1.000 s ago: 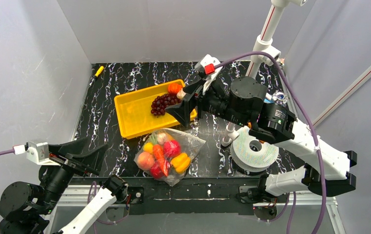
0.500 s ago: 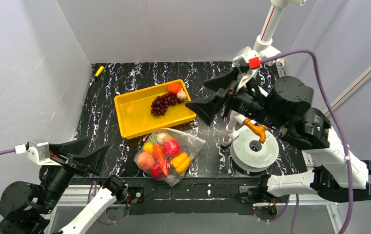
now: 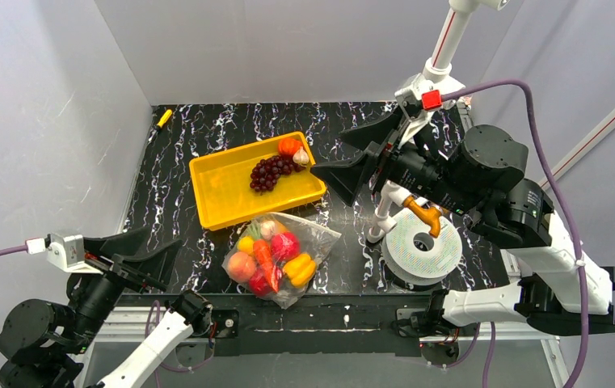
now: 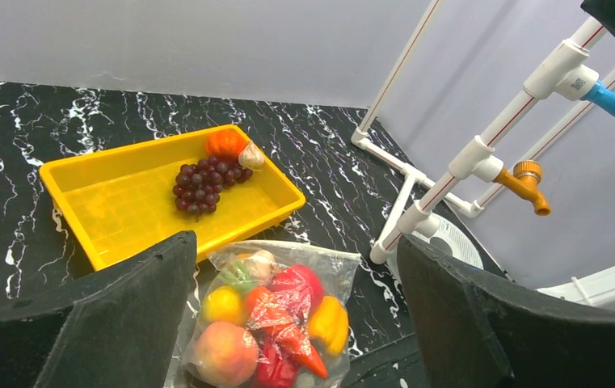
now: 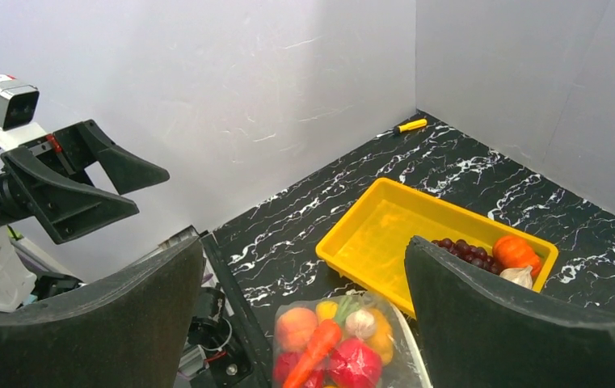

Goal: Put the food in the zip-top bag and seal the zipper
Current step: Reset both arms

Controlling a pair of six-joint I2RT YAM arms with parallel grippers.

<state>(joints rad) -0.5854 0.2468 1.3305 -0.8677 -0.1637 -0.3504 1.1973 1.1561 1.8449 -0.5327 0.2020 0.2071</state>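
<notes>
The zip-top bag [image 3: 281,257] lies on the table in front of the yellow tray [image 3: 223,190]. It holds several toy foods: a peach, a carrot, red and yellow peppers. It also shows in the left wrist view [image 4: 275,311] and the right wrist view [image 5: 344,339]. Purple grapes [image 3: 270,172], an orange fruit [image 3: 289,146] and a garlic bulb [image 3: 301,157] lie in the tray. My left gripper [image 3: 138,246] is open and empty at the near left. My right gripper [image 3: 356,153] is open and empty, raised right of the tray. The zipper strip is too faint to make out.
A round white spool disc [image 3: 422,246] sits at the right by a white pipe stand [image 3: 385,214] with an orange tap [image 3: 425,217]. A yellow-handled tool [image 3: 162,119] lies at the far left corner. Grey walls close in the table.
My right arm has pulled back from over the tray's right end, up and to the right, then nearly stopped. The left arm, bag and tray are unchanged.
</notes>
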